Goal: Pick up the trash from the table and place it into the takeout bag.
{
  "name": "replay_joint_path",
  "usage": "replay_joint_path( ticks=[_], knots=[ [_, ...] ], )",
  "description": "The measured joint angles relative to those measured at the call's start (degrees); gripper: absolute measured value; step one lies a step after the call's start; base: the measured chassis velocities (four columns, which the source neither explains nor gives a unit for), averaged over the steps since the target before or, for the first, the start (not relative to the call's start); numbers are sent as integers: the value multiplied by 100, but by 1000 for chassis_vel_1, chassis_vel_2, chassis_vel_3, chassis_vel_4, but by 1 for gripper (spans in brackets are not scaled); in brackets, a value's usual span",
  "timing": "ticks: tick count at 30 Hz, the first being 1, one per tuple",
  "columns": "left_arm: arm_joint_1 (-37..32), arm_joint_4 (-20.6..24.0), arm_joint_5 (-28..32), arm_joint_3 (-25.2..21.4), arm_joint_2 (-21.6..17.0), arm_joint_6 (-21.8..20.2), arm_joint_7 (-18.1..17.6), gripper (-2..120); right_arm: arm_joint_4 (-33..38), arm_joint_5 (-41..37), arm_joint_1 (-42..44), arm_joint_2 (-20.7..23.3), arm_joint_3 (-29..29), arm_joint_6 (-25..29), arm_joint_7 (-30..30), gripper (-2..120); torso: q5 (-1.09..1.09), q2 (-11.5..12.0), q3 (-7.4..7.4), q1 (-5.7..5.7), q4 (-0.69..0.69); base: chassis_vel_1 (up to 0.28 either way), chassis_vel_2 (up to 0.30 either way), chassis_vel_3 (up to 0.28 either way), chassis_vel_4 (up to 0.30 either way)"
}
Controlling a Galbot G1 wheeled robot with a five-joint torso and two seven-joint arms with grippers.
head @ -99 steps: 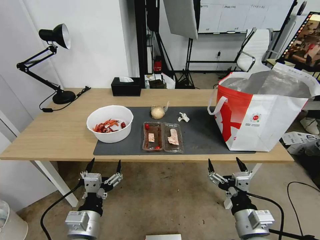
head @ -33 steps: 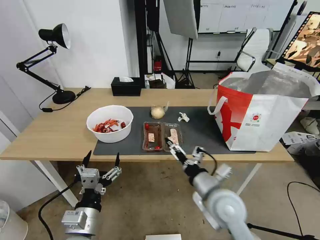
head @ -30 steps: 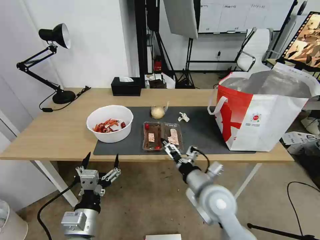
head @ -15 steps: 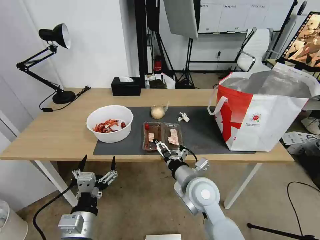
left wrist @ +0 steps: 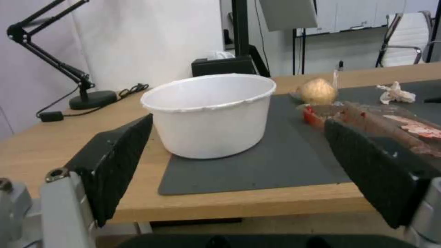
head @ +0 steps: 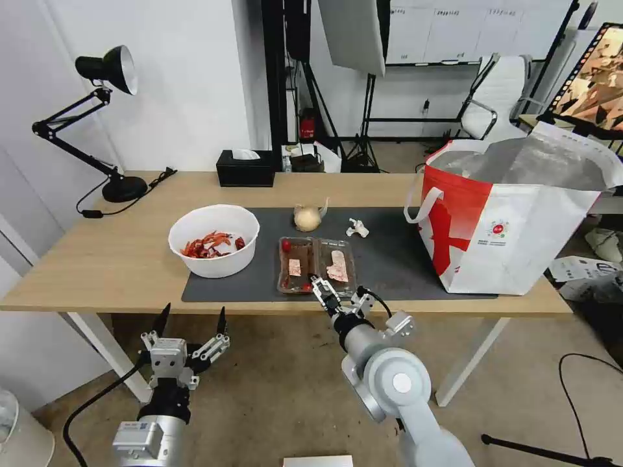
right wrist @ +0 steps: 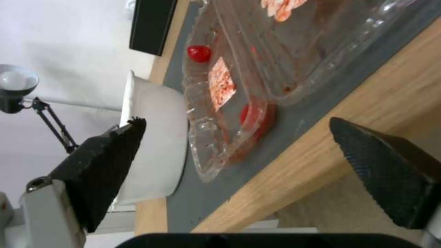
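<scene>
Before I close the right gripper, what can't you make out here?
- Takeout bag: its inside, head view, hidden by its near wall.
- Bowl: its contents, left wrist view, hidden by its wall.
- Right gripper: contact with clear tray, head view, too small.
- Paper wad: detail, too small.

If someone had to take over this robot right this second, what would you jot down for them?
Right gripper: open, at the table's front edge, right at the near rim of the clear tray; nothing held.
Left gripper: open, empty, parked in front of the front edge, facing the white bowl.
On the dark mat: the bowl with red shells, the tray beside it, and behind them the yellowish pouch and paper wad.
Takeout bag: stands open at the table's right end.
Done: no trash lifted so far.
Left: all four pieces go into the bag.
</scene>
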State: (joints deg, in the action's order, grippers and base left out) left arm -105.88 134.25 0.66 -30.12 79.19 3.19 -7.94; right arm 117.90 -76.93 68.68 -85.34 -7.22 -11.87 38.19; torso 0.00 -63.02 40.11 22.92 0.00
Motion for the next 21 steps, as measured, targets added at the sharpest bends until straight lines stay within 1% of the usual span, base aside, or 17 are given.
replay_joint_path(
  ticks=[15, 21],
  knots=[
    [27, -65, 26, -64, -25, 27, -16, 100, -362, -4, -379, -246, 95, 0, 71, 100, 0, 0, 0, 0, 0, 0, 0, 0, 0],
    [47, -83, 38, -64, -38, 27, -20, 100, -425, -4, -412, -272, 81, 5, 74, 100, 0, 0, 0, 0, 0, 0, 0, 0, 0]
  ],
)
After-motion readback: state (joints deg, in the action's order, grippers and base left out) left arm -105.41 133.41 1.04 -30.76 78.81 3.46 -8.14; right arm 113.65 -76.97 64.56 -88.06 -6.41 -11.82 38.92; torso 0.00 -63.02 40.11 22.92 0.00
